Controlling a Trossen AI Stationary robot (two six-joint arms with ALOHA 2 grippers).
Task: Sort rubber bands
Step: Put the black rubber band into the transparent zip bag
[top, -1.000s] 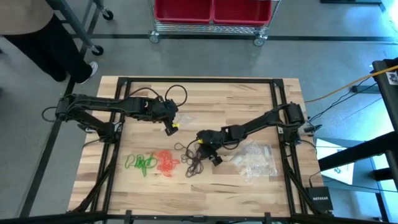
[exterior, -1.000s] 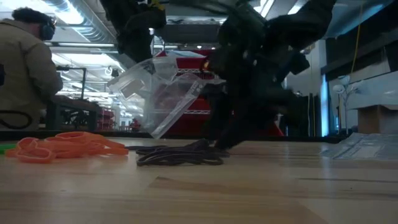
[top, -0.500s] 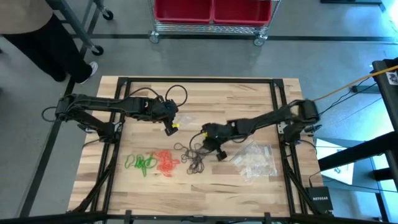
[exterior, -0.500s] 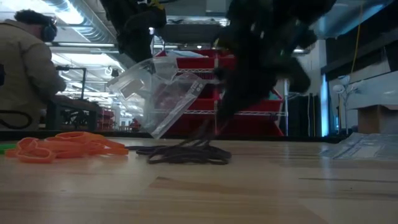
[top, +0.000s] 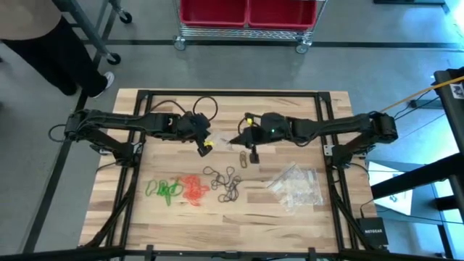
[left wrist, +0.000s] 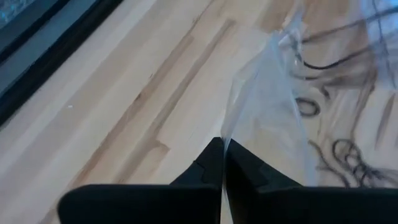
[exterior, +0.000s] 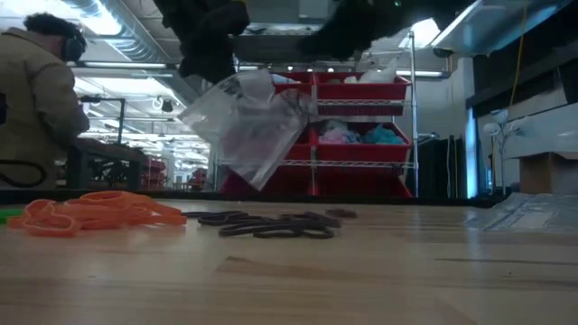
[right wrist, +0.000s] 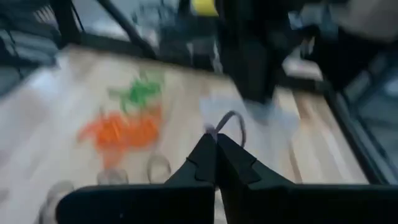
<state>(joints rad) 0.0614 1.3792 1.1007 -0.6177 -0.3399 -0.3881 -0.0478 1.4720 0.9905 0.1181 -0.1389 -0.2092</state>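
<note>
My left gripper (top: 205,147) is shut on a clear plastic bag (top: 221,139), held above the table's far middle; the bag (exterior: 248,126) hangs open in the low view. My right gripper (top: 241,137) hovers just right of the bag, shut on a black rubber band (right wrist: 233,119). More black bands (top: 226,181) lie loose on the table, with orange ones (top: 193,189) and green ones (top: 165,191) to their left. My left gripper pinches an upper edge of the bag (left wrist: 227,132) between its two fingers, slanting down from the table's left. The bag hangs clear of the table below and beyond the fingers. My right gripper pinches the black band (right wrist: 212,132) at its fingertips. It comes nearly level from the table's right. The band's loop (right wrist: 235,117) stands out beyond the tips, clear of the table.
A heap of clear bags (top: 297,186) lies at the near right. Black cables (top: 204,107) loop near the far edge behind my left arm. A person (exterior: 36,108) stands beyond the table's left. Bare wood lies along the near edge.
My right gripper has risen off the black pile and swung toward the far edge, up beside the bag, carrying one black band. The remaining black bands lie a little more spread out. The bag in my left gripper has tipped slightly.
</note>
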